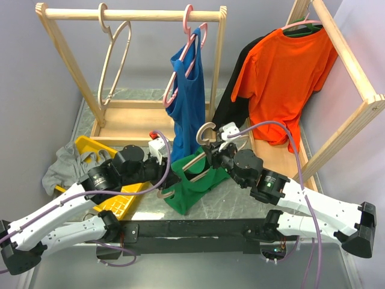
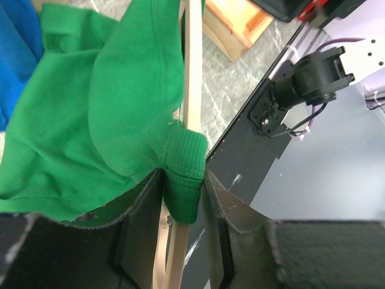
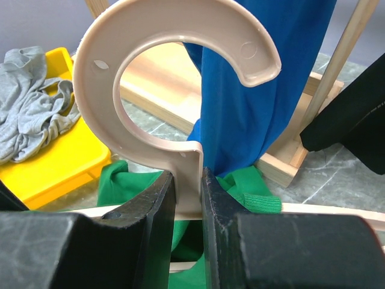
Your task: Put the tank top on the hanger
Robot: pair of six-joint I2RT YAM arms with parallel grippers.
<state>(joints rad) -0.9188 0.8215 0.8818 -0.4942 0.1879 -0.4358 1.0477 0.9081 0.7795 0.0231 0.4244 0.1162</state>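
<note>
At the hanger (image 1: 207, 125) in the top view, the right gripper (image 1: 212, 158) is holding its stem, and the tank top (image 1: 189, 192) is hanging below its bar.

In the left wrist view, the left gripper (image 2: 183, 192) is pinching a folded green strap against the hanger's arm.

In the right wrist view, the right fingers (image 3: 150, 211) are clamping the hanger just under its hook.

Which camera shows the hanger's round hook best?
Right wrist: the hook fills the picture, its stem pinched by the right gripper. The top view shows it tiny. The left wrist sees only the hanger bar, no hook.
</note>
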